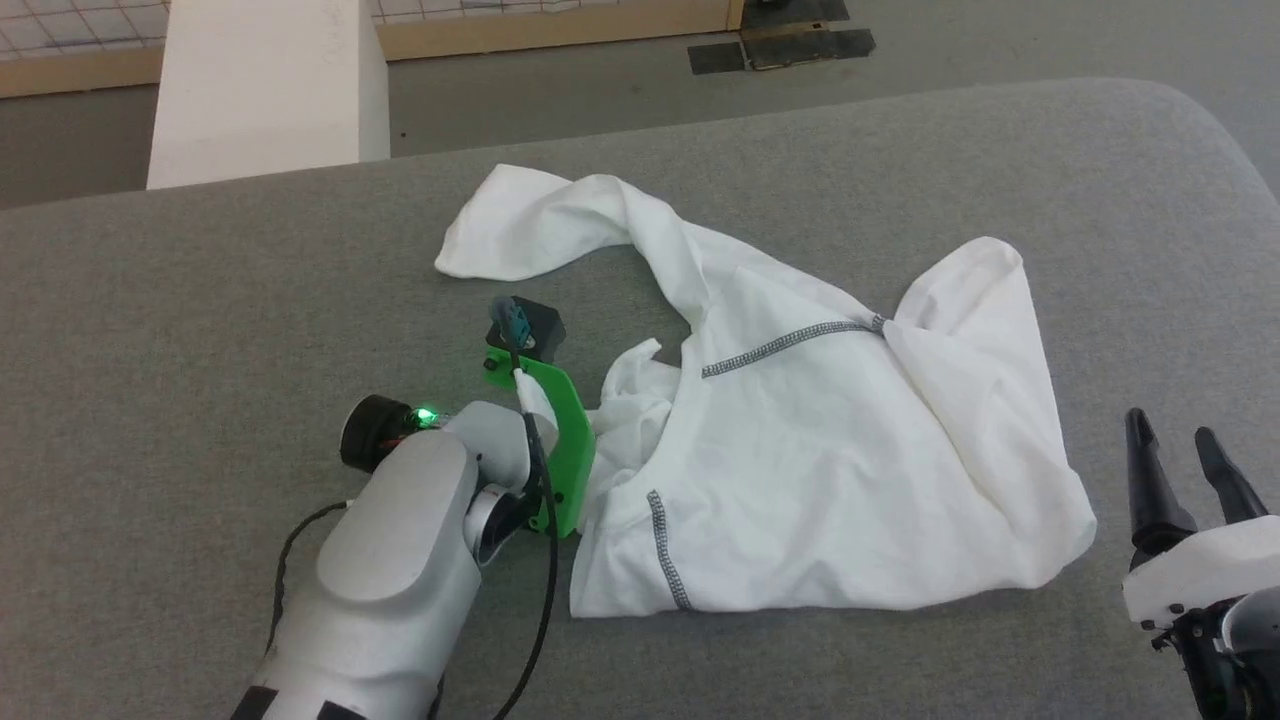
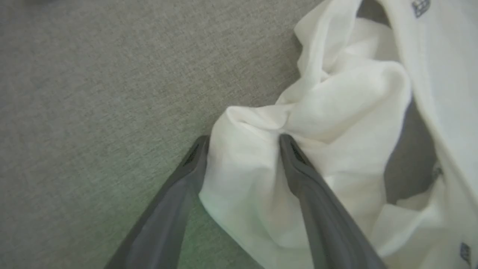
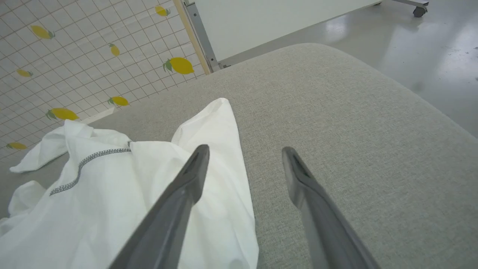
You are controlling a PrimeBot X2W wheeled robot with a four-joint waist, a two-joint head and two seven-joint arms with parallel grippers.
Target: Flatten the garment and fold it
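The white T-shirt lies crumpled on the grey padded table, one sleeve trailing to the far left and grey overlock stitching showing on its folds. My left gripper is open at the shirt's left edge, and a bunched fold of the garment sits between its two fingers. In the head view the green wrist mount covers those fingers. My right gripper stands open and empty near the table's right front, just right of the shirt's edge; its left finger is beside the fabric.
A white box-like pillar stands beyond the table's far edge at the left. The table's rounded right corner drops to grey floor. A lemon-patterned tiled wall and a white panel lie beyond.
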